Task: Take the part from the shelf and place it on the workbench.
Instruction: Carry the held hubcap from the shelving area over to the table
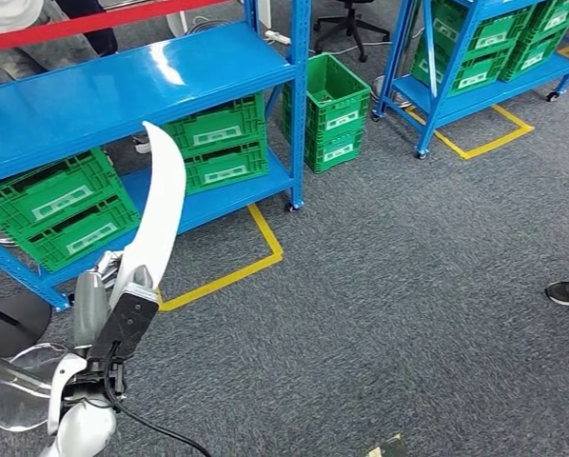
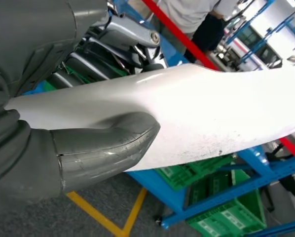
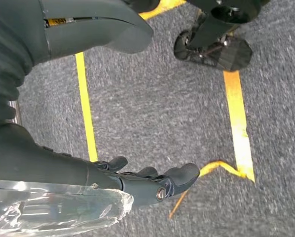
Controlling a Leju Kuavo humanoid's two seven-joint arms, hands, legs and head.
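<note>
The part [image 1: 160, 195] is a long, curved white blade, and my left hand [image 1: 109, 286] holds it upright by its lower end at the lower left of the head view, in front of the blue shelf [image 1: 124, 86]. In the left wrist view the grey thumb [image 2: 101, 148] presses on the white part [image 2: 213, 113] with the darker fingers [image 2: 112, 44] wrapped behind it. My right hand [image 3: 12, 98] hangs over the grey carpet, its fingers [image 3: 146, 180] apart from the thumb and holding nothing.
Green crates [image 1: 217, 143] fill the shelf's lower level, and another green crate [image 1: 332, 109] stands on the floor beside it. A second blue shelf [image 1: 468, 90] stands at the back right. Yellow tape [image 1: 224, 276] marks the carpet. A person's shoe [image 1: 567, 292] is at the right edge.
</note>
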